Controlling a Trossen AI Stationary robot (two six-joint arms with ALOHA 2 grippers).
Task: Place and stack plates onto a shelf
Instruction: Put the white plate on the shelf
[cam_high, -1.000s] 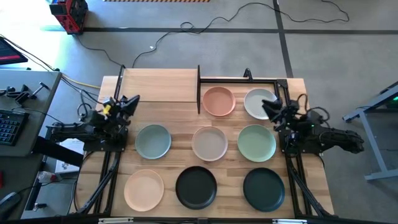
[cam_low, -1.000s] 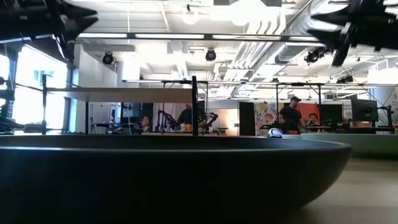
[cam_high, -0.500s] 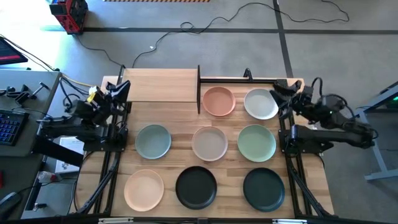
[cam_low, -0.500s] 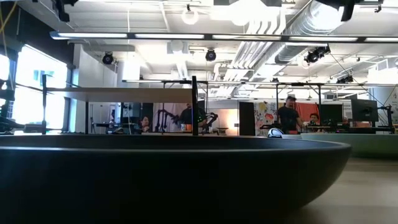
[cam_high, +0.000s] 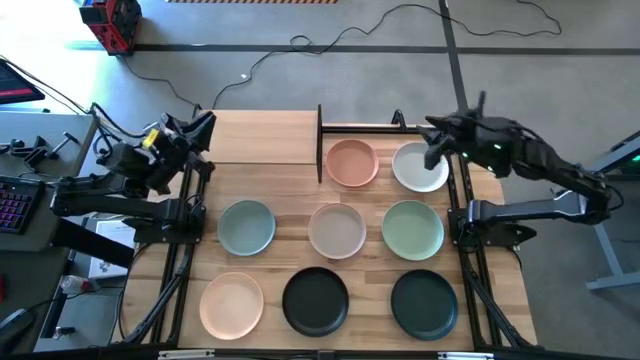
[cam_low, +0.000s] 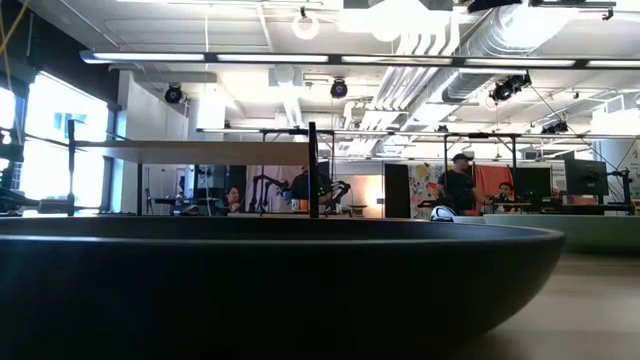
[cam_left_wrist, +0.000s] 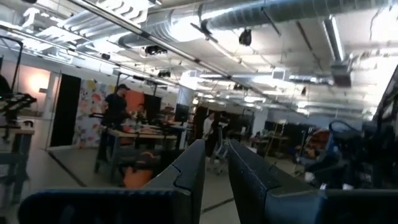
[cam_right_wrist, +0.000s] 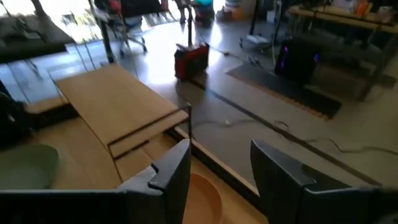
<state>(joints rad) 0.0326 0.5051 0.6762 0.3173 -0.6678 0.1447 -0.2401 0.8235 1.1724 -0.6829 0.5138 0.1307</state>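
Eight plates lie flat on the wooden tabletop. At the back right are a salmon pink plate (cam_high: 351, 162) and a pale one (cam_high: 418, 167). The middle row holds blue-grey (cam_high: 246, 227), beige (cam_high: 337, 230) and pale green (cam_high: 412, 229) plates. At the front are cream-peach (cam_high: 231, 304) and two dark plates (cam_high: 316, 300) (cam_high: 424, 303). The shelf (cam_high: 262, 137) stands at the far left, bare. My left gripper (cam_high: 203, 124) (cam_left_wrist: 216, 149) hangs high beside the shelf's left end, slightly open and holding nothing. My right gripper (cam_high: 432, 142) (cam_right_wrist: 221, 152) is open, high above the pale plate's far edge.
A black post (cam_high: 320, 145) stands at the shelf's right end beside the pink plate. Black frame rails (cam_high: 175, 270) (cam_high: 478, 280) run along both table sides. In the low view a dark plate (cam_low: 280, 290) fills the foreground; people stand in the room beyond.
Both arms have risen higher from beside the table's side rails, and only the left has left the top of the low view. My left gripper has gone up and toward the far edge, rolling. My right gripper has gone up and toward the far edge, over the pale plate. No plate has moved.
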